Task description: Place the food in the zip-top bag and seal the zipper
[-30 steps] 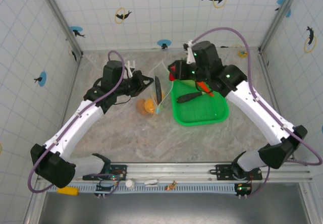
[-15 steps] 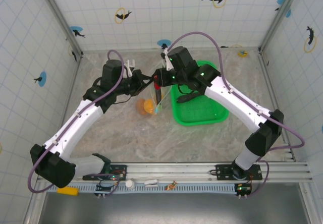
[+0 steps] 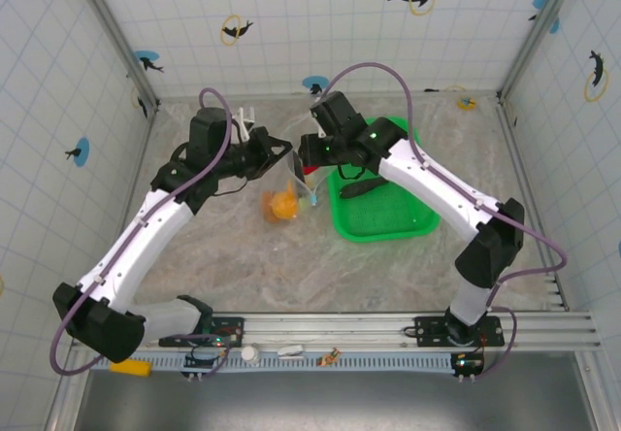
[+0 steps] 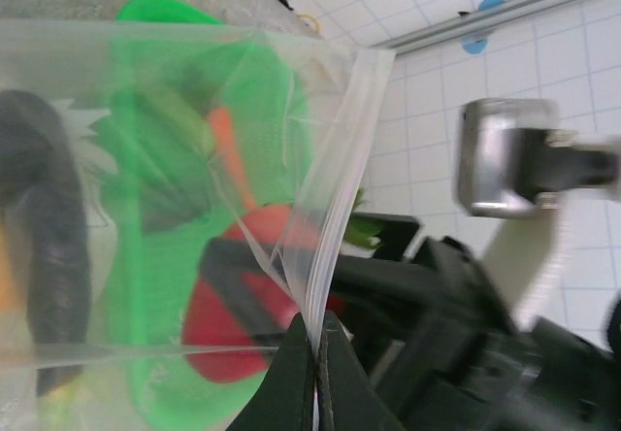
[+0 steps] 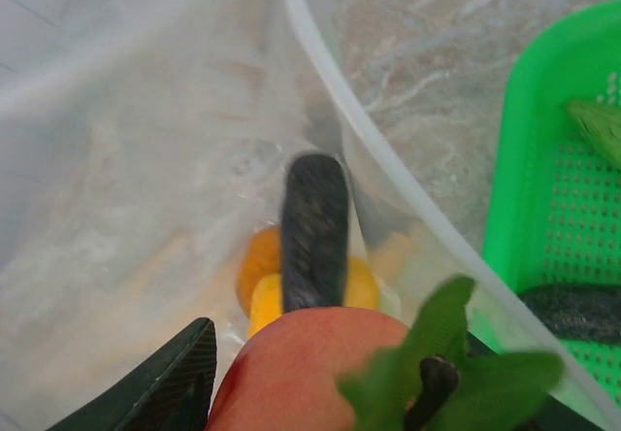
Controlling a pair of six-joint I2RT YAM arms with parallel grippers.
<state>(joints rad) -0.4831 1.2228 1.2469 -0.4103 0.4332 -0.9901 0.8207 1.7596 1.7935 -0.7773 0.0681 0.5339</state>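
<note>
The task is partly done: some food is in the zip-top bag, more is waiting, and sealing has not begun.

Nearest the arm bases, the bag's lower end rests on the counter. Yellow-orange pieces are gathered there, and the right wrist view shows a dark purple piece lying over them inside the clear plastic.

Just beside the bag on the right sits the green basket. A long dark piece and a green piece lie in it. The left wrist view, looking through the bag, also shows an orange strip that is probably the carrot. These remain to be moved.

Farther back, the bag's mouth is lifted and spread. The left hand is clenched on the bag's edge and holds it up. The right hand is at the mouth, grasping a red piece with green leaves, which has not yet been let go. The zipper runs along the rim and gapes apart. My judgement is that this piece goes in next, then the basket's contents, and the zipper is closed last.
</note>
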